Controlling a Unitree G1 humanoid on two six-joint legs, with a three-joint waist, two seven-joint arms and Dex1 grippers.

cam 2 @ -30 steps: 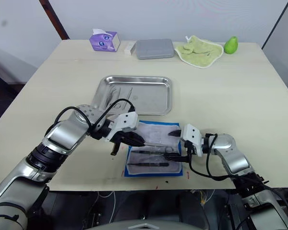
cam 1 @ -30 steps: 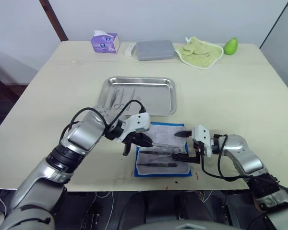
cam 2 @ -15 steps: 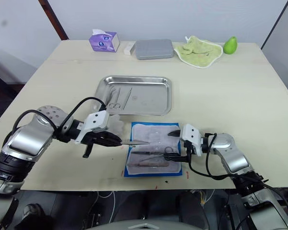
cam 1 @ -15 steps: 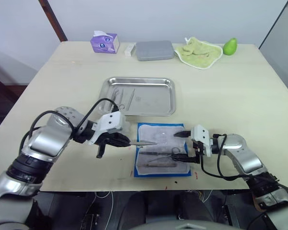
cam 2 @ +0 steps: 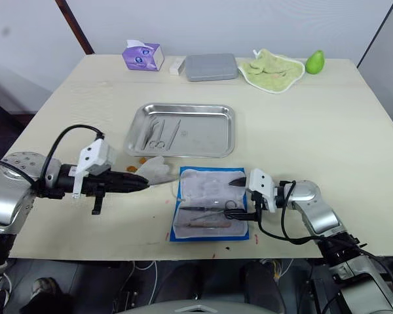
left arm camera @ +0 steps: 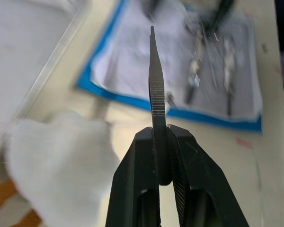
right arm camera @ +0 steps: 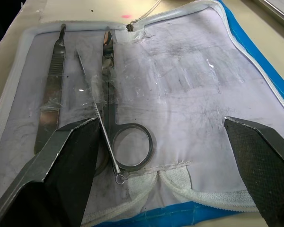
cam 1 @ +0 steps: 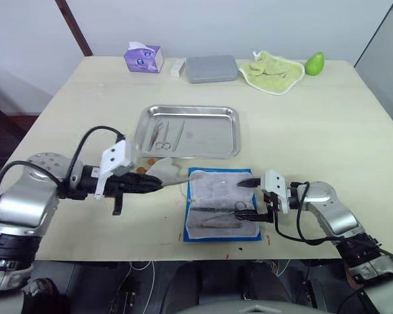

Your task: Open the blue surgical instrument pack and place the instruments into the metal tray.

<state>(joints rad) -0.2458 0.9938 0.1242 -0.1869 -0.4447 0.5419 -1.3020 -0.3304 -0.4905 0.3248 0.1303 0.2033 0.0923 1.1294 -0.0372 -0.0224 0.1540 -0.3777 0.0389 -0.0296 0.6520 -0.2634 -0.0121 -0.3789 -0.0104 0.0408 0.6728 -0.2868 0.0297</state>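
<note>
A: Where's the blue surgical instrument pack (cam 1: 223,212)?

B: Lying open on the desk (cam 1: 327,124), at 6 o'clock from the metal tray (cam 1: 209,131), instruments (right arm camera: 109,94) on its lining.

A: And the end effectors?

B: Left end effector (left arm camera: 160,156) pinches tweezers (left arm camera: 156,90); right end effector (cam 1: 252,198) gapes wide over the pack's 3 o'clock edge.

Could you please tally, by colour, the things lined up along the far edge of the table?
Green: 2, the cloth and the fruit
Purple: 1, the tissue box
Grey: 1, the lidded box
White: 1, the small block
Total: 5
</note>
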